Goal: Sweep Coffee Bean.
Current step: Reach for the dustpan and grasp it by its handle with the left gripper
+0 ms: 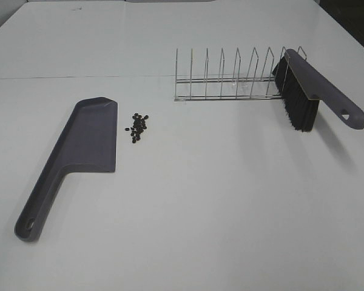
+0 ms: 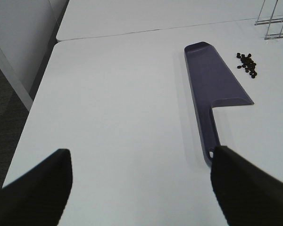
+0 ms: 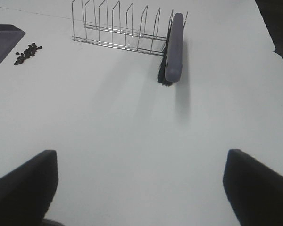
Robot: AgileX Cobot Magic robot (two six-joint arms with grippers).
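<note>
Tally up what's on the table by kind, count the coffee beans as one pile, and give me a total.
Dustpan: 1
Brush: 1
Wire rack: 1
Coffee bean pile: 1 (the beans are too small and bunched to count singly)
Total: 4

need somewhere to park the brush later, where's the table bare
Bare: the wide table stretch in front of the wire rack, between dustpan and brush. Crowded: coffee beans close beside the dustpan; brush leaning in the rack's end.
</note>
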